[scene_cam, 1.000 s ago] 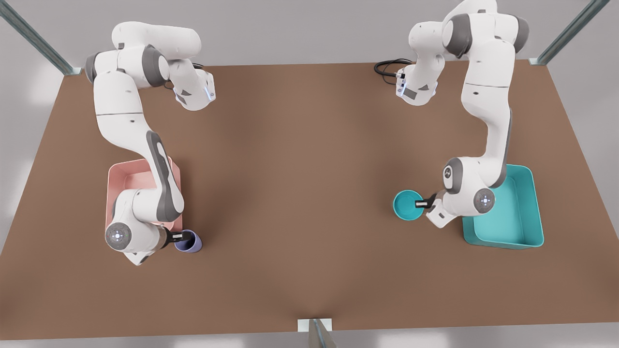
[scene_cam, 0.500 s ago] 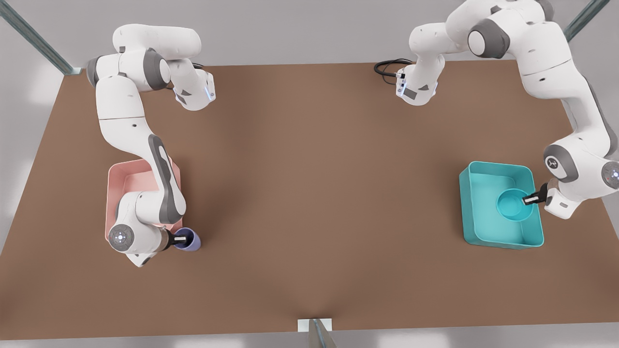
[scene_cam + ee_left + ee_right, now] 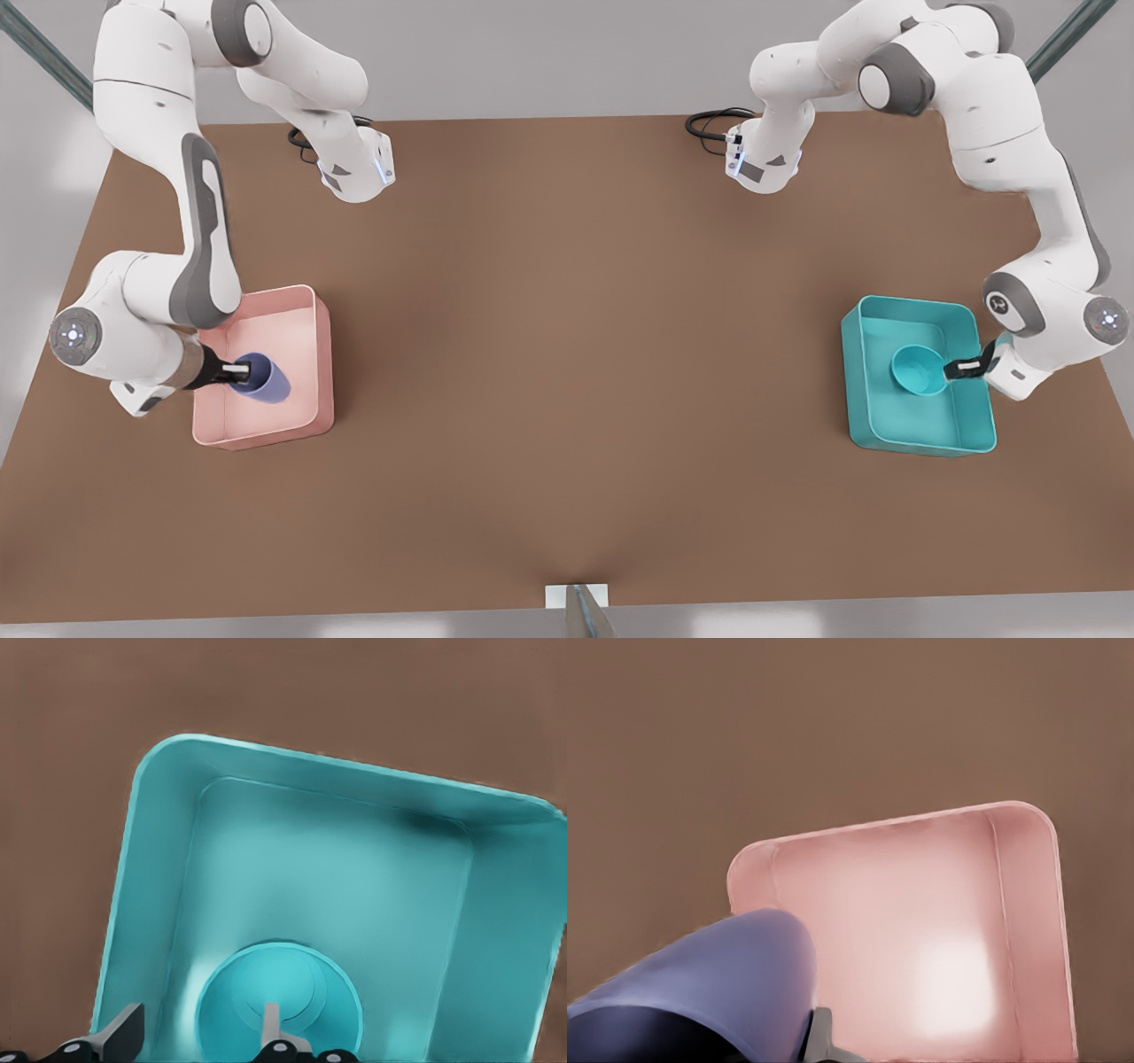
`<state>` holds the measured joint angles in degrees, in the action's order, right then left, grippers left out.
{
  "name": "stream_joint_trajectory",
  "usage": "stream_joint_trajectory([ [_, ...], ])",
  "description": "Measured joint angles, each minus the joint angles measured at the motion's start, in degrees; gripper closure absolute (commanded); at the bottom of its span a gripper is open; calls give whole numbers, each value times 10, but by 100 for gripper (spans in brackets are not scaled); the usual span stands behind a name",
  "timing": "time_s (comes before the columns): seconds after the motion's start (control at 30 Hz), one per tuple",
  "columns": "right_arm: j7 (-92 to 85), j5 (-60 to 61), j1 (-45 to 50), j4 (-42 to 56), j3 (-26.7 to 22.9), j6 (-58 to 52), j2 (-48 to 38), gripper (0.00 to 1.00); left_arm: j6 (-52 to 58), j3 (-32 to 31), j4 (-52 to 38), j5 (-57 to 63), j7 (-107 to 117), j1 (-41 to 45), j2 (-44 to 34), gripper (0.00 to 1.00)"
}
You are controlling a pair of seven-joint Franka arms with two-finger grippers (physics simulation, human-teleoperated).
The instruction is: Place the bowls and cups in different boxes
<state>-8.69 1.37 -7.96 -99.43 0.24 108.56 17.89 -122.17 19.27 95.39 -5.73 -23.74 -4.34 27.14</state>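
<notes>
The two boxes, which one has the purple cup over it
The pale pink box, on the front view's left. The right gripper holds the lavender cup over it; the teal box has the teal bowl, released by the left gripper.

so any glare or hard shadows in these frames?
Front view: soft dark band down the table centre, no hard shadows. Right wrist view: bright glare patch on the pink box floor, cup close and blurred. Left wrist view: dark smudge in a far corner of the teal box.
</notes>
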Motion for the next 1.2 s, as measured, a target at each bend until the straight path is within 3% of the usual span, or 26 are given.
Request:
stream_joint_trajectory([
  [0.07,-16,-10,-27,-11,-1,-2,7,79,93,-36,-77,30,8,27,-52,0],
  [0.17,-37,-21,-50,-45,0,20,26,79,215,-140,-134,59,36,66,-95,0],
  [0.3,-60,-23,-51,-73,1,82,60,79,311,-197,-150,89,72,101,-124,0],
  [0.63,-100,-18,-50,-76,5,180,101,79,393,-214,-147,86,134,90,-124,0],
  [0.67,-102,-17,-50,-76,6,184,103,59,397,-214,-147,86,138,90,-125,0],
  [0.7,-104,-17,-50,-76,6,187,104,10,401,-214,-147,86,143,90,-126,0],
  [0.73,-103,-20,-50,-76,6,189,105,0,405,-214,-147,86,147,90,-126,0],
  [1.2,-107,-15,-47,-65,7,181,85,0,427,-215,-148,87,186,92,-127,0],
])
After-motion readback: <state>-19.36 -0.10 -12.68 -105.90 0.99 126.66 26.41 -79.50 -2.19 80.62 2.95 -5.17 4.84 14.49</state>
